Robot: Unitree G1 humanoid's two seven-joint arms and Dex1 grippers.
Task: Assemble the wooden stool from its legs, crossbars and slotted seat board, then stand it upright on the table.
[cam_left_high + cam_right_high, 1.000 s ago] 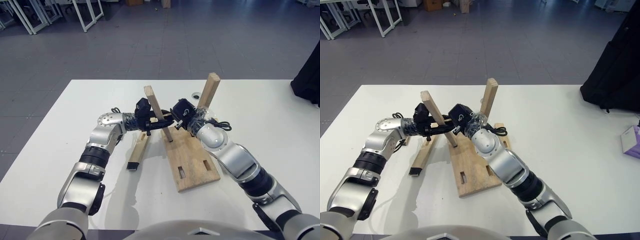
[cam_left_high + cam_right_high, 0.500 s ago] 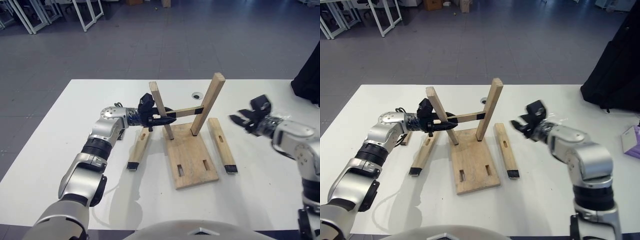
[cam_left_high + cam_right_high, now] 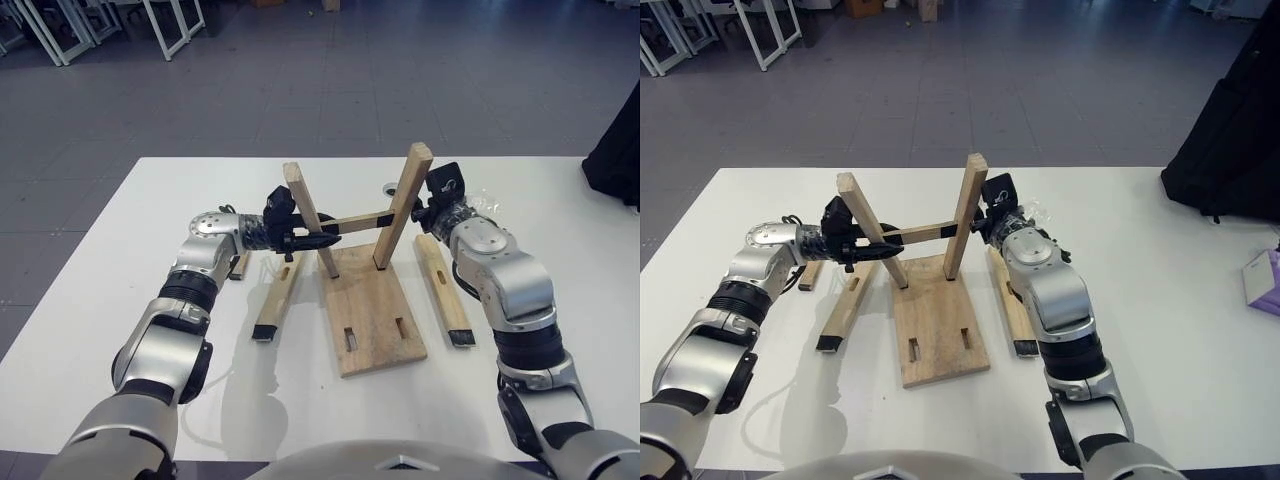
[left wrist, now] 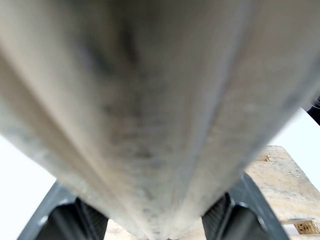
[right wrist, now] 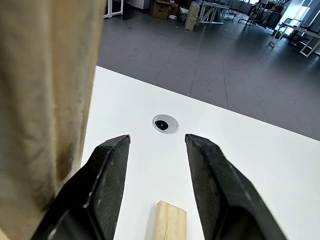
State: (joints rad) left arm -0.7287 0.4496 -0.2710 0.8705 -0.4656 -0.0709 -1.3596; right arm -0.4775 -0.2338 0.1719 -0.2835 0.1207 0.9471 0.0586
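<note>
The slotted seat board (image 3: 372, 318) lies flat mid-table. Two wooden legs stand in its far slots: a left leg (image 3: 303, 212) leaning back to the left and a right leg (image 3: 405, 200), joined by a thin crossbar (image 3: 352, 222). My left gripper (image 3: 303, 239) is shut on the left leg (image 4: 150, 100), whose wood passes between its fingers (image 4: 65, 215). My right gripper (image 3: 432, 204) hangs open just right of the right leg (image 5: 45, 100), its fingers (image 5: 102, 190) apart around nothing.
A loose leg (image 3: 273, 301) lies left of the board and another (image 3: 444, 296) lies right of it. A short wooden piece (image 3: 238, 265) rests under my left forearm. A cable grommet (image 3: 391, 187) sits behind the stool. A black bag (image 3: 1230, 150) stands off the table's right side.
My right arm swung out to the right away from the stool, then came back beside the right leg with its gripper open. My left gripper stayed on the left leg.
</note>
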